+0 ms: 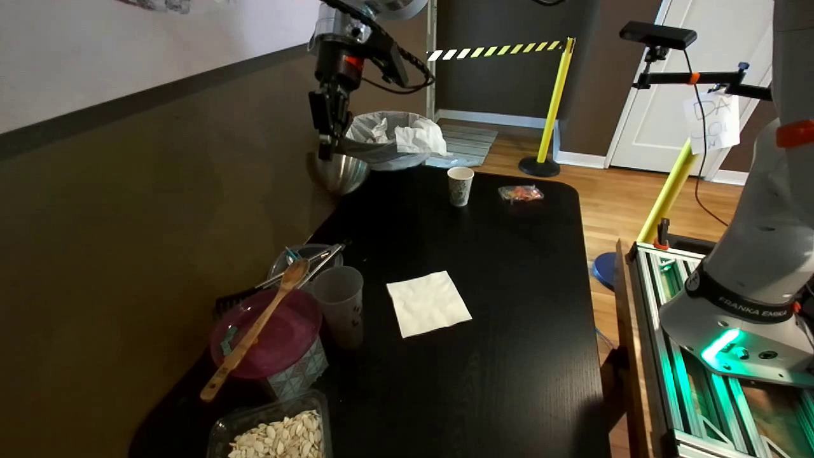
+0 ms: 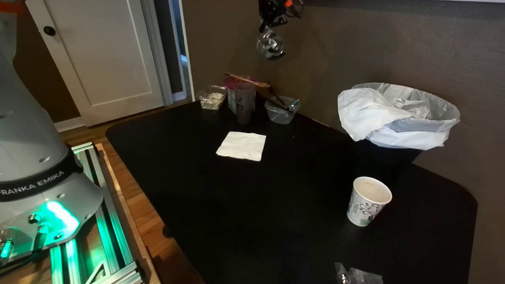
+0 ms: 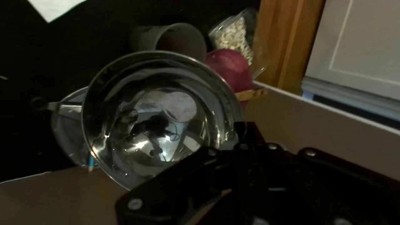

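Note:
My gripper (image 1: pixel 326 147) is shut on the rim of a shiny metal bowl (image 1: pixel 345 173). The gripper (image 2: pixel 272 24) and the bowl (image 2: pixel 270 44) are up in the air beside the wall, above the table. The bowl hangs below the fingertips and looks tilted. In the wrist view the fingertips (image 3: pixel 245 132) pinch the right side of the rim, and the inside of the bowl (image 3: pixel 150 125) faces the camera and looks bare, with reflections. Behind it show a translucent cup (image 3: pixel 178 39), a pink bowl (image 3: pixel 229 67) and a clear container (image 3: pixel 67 134), partly hidden by the metal bowl.
A wooden spoon (image 1: pixel 261 327) lies across the pink bowl. A tray of seeds (image 1: pixel 280 436) stands nearby. A white napkin (image 1: pixel 429 304), a paper cup (image 2: pixel 369 201) and a candy packet (image 1: pixel 521 193) are on the black table. A lined bin (image 2: pixel 398 134) stands by the wall.

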Controlling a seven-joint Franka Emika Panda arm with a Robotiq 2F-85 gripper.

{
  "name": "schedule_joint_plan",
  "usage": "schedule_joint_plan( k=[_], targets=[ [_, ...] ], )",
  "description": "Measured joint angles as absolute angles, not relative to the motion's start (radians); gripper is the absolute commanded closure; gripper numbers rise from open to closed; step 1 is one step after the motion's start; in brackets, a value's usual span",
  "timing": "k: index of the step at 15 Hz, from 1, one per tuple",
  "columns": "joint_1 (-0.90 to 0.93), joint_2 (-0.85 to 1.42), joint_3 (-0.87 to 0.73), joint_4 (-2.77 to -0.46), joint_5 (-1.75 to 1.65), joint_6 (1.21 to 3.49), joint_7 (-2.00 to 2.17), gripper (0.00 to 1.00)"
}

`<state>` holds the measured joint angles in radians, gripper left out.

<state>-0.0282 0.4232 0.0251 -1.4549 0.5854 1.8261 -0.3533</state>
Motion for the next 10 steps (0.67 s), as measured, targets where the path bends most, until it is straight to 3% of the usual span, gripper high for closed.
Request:
schedule_joint_plan(
  k=[6,10],
  targets=[
    [-0.082,0.366,-0.011,-1.765,0.546,2.243,-0.305,0.98],
    [-0.065,0.361,-0.009,-1.838,0.529,2.298,-0.250,0.99]
  ],
)
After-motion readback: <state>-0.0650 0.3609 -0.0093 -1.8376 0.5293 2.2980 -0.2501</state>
